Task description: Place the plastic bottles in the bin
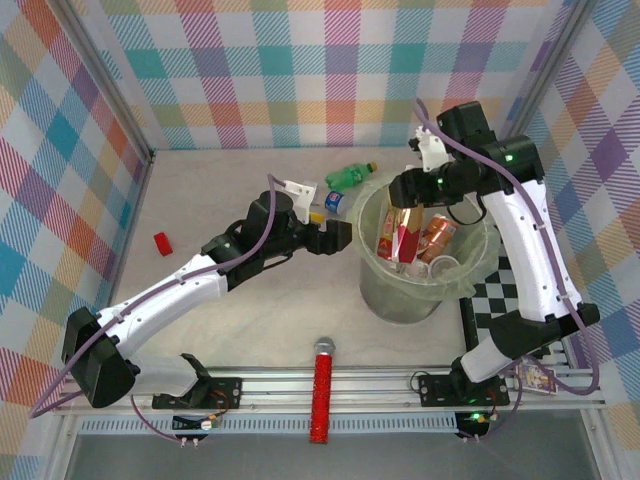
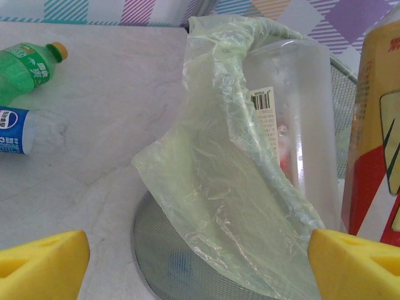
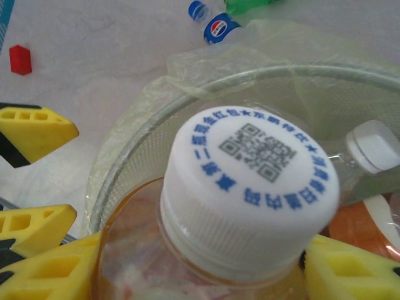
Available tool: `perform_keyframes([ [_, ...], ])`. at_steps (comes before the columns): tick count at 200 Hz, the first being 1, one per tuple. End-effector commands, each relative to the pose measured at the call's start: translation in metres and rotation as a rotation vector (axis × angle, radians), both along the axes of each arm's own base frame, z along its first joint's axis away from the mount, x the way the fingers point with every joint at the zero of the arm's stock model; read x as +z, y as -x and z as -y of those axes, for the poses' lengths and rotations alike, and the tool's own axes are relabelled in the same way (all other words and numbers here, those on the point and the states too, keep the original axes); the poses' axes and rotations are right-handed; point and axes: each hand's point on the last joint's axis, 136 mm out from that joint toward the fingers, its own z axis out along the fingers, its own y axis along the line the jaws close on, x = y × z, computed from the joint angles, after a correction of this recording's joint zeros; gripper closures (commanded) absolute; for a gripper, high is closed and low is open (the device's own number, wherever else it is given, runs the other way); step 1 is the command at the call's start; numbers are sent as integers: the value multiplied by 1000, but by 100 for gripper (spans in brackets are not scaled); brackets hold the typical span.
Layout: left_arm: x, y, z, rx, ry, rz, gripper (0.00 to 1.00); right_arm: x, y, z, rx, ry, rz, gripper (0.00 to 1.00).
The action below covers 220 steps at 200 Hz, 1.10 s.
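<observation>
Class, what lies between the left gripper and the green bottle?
A blue-labelled bottle, on its side, between the left gripper and the green bottle; the top external view shows it.

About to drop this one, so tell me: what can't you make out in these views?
- How many bottles lie in the bin: top view, they overlap under the right gripper.
- Label of the held bottle: right wrist view, its cap blocks it and the bottom edge cuts it.
- Blue-label bottle: left wrist view, cut by the left edge.
- Bin floor: left wrist view, bag covers it.
</observation>
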Motion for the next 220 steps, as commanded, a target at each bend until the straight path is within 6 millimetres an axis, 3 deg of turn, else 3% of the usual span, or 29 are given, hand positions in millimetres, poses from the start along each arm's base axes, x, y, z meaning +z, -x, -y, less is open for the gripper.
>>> perform_keyframes([
  [1,18,2,4,-17,43,34,10,44,-8,32,-135,-56,158,47],
  [18,18,3,3,-14,43,36,10,45,-9,45,-192,-135,138,47],
  [72,21,5,0,-15,25,46,10,7,-18,61,-247,-369,-27,38],
  [120,24,2,-3,-1,12,57,9,-14,-6,63,-259,-360,-101,17],
  [149,24,1,2,-17,6,54,9,-2,4,82,-317,-246,-55,2],
  [165,23,0,5,-26,5,47,9,7,8,92,-347,-195,-26,3],
  [185,19,-1,10,-36,8,38,9,13,9,87,-334,-215,-9,16],
  [220,16,-3,17,-48,15,20,9,-13,-2,79,-303,-177,-59,29],
])
